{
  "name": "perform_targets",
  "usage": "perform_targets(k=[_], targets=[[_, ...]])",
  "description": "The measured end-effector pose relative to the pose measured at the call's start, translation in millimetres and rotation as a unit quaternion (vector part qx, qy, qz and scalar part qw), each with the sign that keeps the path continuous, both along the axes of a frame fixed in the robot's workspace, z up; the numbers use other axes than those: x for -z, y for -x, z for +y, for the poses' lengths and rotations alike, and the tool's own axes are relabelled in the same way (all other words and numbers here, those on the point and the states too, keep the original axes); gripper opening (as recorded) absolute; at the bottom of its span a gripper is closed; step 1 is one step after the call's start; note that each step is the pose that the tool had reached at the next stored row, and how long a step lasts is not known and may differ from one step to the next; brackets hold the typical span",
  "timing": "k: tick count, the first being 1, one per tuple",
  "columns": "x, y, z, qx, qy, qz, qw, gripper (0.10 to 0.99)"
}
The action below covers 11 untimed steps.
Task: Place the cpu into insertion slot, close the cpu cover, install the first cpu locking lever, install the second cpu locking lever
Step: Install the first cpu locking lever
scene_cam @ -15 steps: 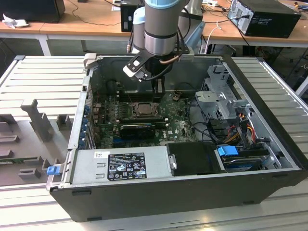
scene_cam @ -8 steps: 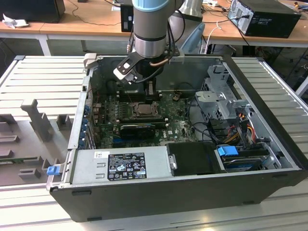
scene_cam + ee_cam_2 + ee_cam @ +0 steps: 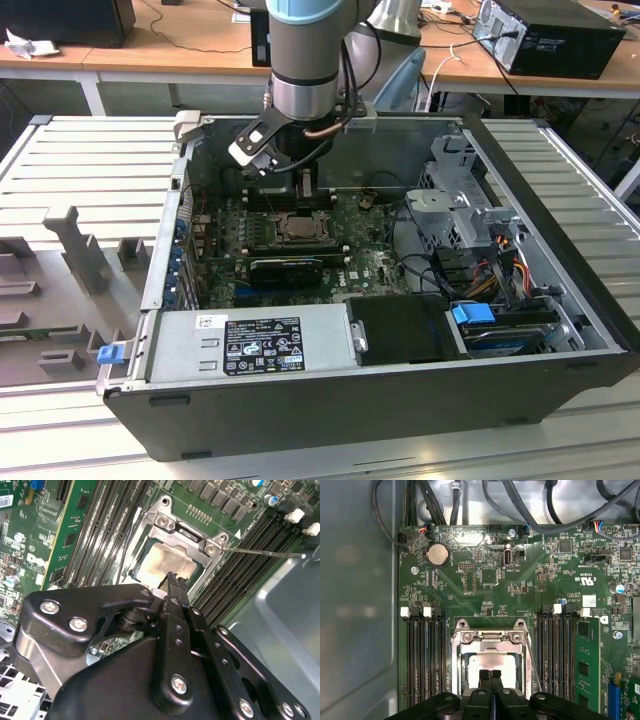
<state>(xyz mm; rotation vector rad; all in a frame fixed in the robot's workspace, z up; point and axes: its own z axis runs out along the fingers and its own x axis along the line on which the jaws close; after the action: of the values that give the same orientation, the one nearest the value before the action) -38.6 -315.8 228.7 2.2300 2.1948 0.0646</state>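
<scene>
**Gripper point(image 3: 305, 185) lowered into the open computer case point(image 3: 330, 420), fingers pressed together over the seated cpu point(image 3: 490, 661).**

From the exterior view's left to its right, a grey moulded tray point(image 3: 60, 270) lies beside the case, the arm stands over the green circuit board point(image 3: 380, 265), and a metal drive cage point(image 3: 465, 200) fills the far end. In the first wrist view the cpu lies flat in the insertion slot point(image 3: 462, 675), pale face up. It is square, so it has no long axis, and its edges run parallel to the memory slots point(image 3: 422, 660) on both sides. The cpu cover point(image 3: 490, 641) lies down over it, framing the face. A thin lever point(image 3: 532, 662) runs beside the cover, its long axis at a slant to the memory slots. The closed fingertips point(image 3: 484, 676) hold nothing and sit over the cpu's near edge. Whether they touch it cannot be told.
</scene>
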Motion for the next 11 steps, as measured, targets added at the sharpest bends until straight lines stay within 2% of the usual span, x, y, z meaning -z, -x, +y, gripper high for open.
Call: perform_targets(k=[4,9,11], targets=[[-2.5,0.1,0.0,0.0,-0.0001,0.0,1.0,0.106],[-9.8,0.0,0.0,0.0,0.0,0.0,1.0,0.106],[-17.9,0.1,0.0,0.0,0.0001,0.0,1.0,0.106]])
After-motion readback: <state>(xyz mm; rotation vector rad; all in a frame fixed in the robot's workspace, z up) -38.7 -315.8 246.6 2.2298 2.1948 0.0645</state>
